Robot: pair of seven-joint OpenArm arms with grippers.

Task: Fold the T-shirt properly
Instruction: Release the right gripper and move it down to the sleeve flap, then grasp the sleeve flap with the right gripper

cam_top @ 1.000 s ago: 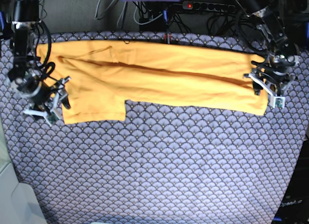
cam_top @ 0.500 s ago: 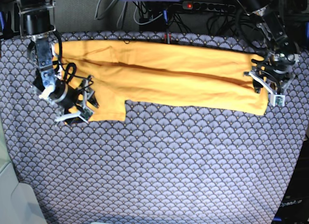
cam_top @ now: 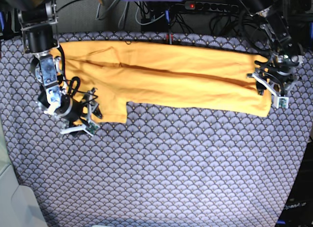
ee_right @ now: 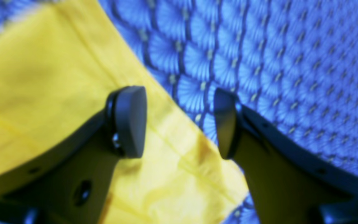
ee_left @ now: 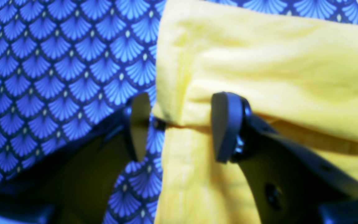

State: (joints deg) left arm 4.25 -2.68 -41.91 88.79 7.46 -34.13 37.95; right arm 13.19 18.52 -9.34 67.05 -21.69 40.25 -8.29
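Yellow T-shirt lies in a long band on the patterned surface; left tool and right tool are both part open, straddling its edges.

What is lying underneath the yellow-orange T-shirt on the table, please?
The T-shirt lies on a blue-grey scallop-patterned cloth, which shows on all sides of it. Whatever is directly beneath the shirt is covered by the fabric and cannot be seen.

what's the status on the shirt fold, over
Left claw open, straddling the T-shirt edge. Right claw open over the sleeve hem, nothing gripped. Shirt lies as a long band on the patterned cloth. Nothing in the way.
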